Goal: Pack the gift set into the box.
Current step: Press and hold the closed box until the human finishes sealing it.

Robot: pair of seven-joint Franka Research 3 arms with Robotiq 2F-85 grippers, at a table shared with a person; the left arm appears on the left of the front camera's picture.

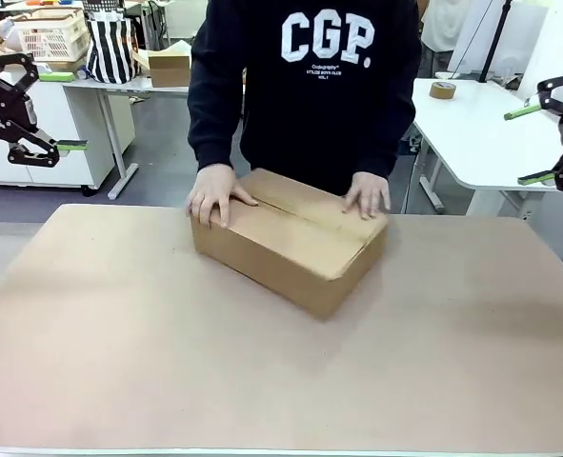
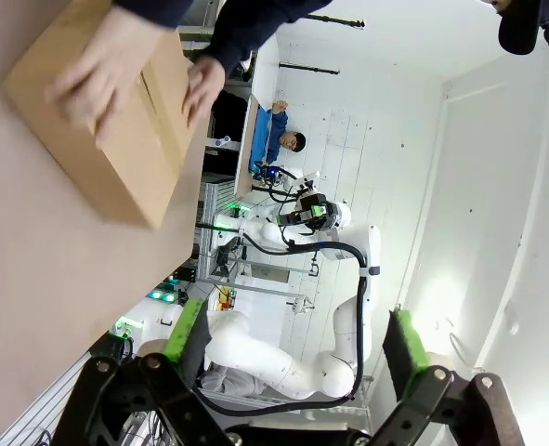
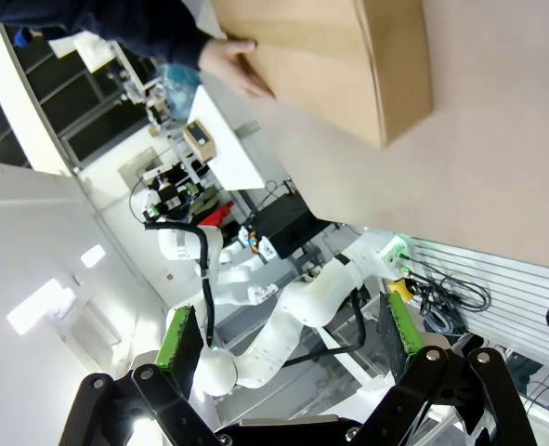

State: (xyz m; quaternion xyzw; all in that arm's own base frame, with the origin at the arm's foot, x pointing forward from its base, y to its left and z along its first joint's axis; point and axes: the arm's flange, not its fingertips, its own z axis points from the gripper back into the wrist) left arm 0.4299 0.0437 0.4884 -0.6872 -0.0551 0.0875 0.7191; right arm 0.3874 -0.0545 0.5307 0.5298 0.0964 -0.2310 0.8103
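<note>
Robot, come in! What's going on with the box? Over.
Left gripper open, raised. Right gripper open, raised. Box closed, person's hands on top, in the way.

Box (image 1: 291, 243) on the bench (image 1: 119, 362), mid-width, near the far edge, skewed to it. Person (image 1: 305, 86) behind the far edge, one hand (image 1: 219, 193) on the box top's left end, other hand (image 1: 367, 195) on its right end. Left gripper (image 1: 64, 110) raised off the bench's left side, right gripper (image 1: 527, 145) off its right side, both well apart from the box.
</note>
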